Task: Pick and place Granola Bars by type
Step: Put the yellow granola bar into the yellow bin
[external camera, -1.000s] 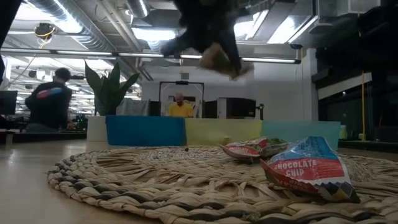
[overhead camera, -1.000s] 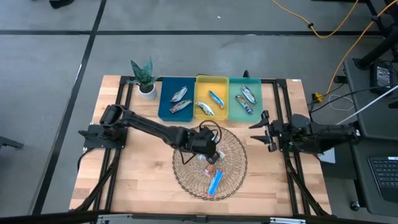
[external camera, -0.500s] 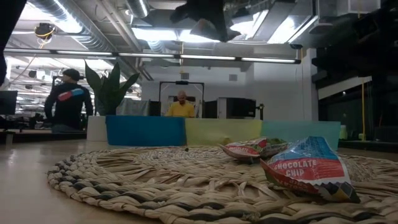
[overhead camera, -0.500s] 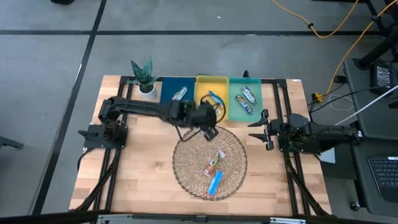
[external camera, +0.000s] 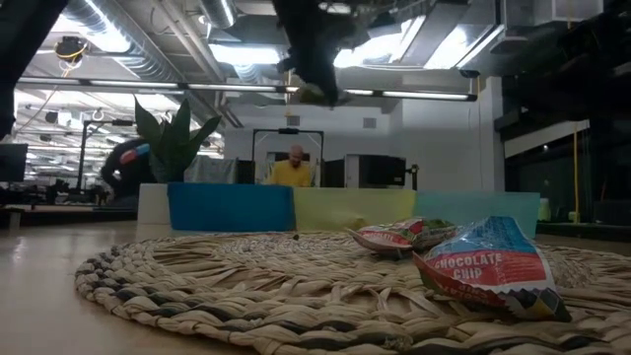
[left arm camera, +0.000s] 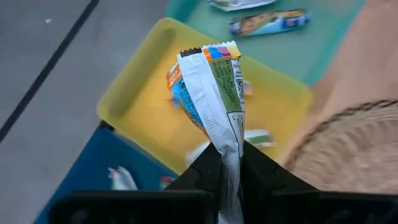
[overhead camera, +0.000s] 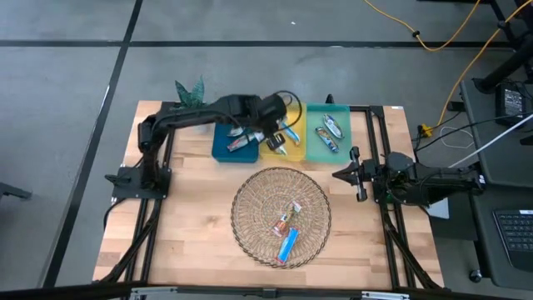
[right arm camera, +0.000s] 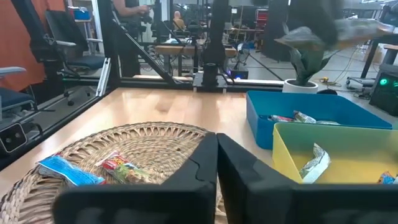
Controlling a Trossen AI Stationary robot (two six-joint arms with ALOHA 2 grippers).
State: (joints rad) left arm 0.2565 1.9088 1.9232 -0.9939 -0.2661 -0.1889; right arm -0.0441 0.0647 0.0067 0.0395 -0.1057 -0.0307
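My left gripper (overhead camera: 268,137) hangs over the edge between the blue tray (overhead camera: 223,152) and the yellow tray (overhead camera: 275,107), shut on a granola bar (left arm camera: 208,87) with a white, green and orange wrapper. In the wicker basket (overhead camera: 250,208) lie two bars, one red and green (overhead camera: 289,218) and one blue (overhead camera: 287,244). More bars lie in the blue, yellow and green (overhead camera: 316,112) trays. My right gripper (overhead camera: 337,175) waits shut at the table's right side, level, holding nothing. My left gripper pinches one end of the bar's wrapper (left arm camera: 229,140) between its two fingers. The fingers slant down from above. The bar sticks out past the fingertips, lifted clear above the yellow tray (left arm camera: 143,118).
A potted plant (overhead camera: 191,96) stands at the far left beside the blue tray. A black frame (overhead camera: 379,133) runs along the table's sides. People move in the room behind the table (external camera: 291,170).
My left gripper has risen from the basket with the bar and swung toward the table's far edge, ending over the trays, and its wrist has rolled. My right gripper has shut its fingers where it stands.
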